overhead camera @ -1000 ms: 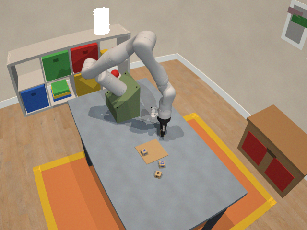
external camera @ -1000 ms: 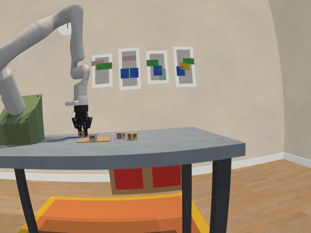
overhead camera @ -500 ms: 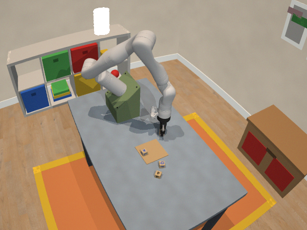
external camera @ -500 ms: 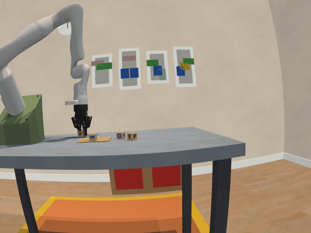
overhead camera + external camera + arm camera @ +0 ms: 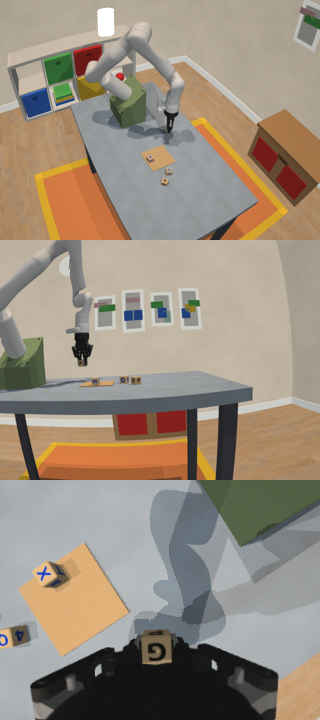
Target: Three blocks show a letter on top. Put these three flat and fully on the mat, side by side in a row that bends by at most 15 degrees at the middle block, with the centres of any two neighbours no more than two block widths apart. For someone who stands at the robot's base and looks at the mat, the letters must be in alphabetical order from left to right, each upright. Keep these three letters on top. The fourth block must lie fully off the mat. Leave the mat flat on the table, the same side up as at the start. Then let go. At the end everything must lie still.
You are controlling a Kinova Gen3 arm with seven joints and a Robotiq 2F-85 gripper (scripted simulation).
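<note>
Jaws clamped on G block aloft, X block on mat

Tan square flat mat, flat on table. Small tan wooden cube, blue X on top: on mat. Cube marked blue O: just off mat. Cube with dark mark: beyond it. G-faced cube: held aloft, clamped.

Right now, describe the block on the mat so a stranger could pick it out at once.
On the grey table, find the tan square mat lying in front of the green base. The block with a blue X on top sits near the middle of one mat edge. It is the only block on the mat; two others lie on bare table beyond it.
</note>
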